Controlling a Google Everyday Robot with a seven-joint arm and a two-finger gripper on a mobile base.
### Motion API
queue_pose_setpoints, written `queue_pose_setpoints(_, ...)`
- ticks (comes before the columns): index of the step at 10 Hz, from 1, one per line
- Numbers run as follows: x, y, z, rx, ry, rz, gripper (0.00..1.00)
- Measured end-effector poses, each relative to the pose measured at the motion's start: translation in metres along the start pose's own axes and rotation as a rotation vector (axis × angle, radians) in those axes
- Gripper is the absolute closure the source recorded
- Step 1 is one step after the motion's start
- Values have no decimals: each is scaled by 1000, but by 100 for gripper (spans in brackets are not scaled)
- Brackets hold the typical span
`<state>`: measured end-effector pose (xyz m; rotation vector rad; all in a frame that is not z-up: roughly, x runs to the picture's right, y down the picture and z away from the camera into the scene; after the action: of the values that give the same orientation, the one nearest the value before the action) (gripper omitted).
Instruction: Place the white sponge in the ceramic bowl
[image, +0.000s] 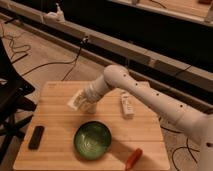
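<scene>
The white sponge (75, 102) is a small cream block held in my gripper (81, 100) above the left middle of the wooden table (55, 155). The gripper is shut on it. The ceramic bowl (93, 140), dark green and glossy with a lighter patterned inside, stands on the table in front of the gripper and slightly to its right, and nothing lies in it. The sponge hangs behind and to the left of the bowl's rim, apart from it.
A translucent cup (90, 107) stands just under my wrist. A white bottle-like object (127, 105) lies to the right. A black flat device (36, 137) lies at the left front and a red object (133, 158) at the front right edge. A dark chair (10, 100) stands to the left.
</scene>
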<state>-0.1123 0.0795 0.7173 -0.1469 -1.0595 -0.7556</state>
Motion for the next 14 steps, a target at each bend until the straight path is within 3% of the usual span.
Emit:
queue_pose_setpoints(4,-32,44,-14,62,47,33,100)
queue_pose_setpoints(9,-70,99,4,54,-3,99,97)
queue_pose_setpoints(14,-73,102,8,51,-13,103,95)
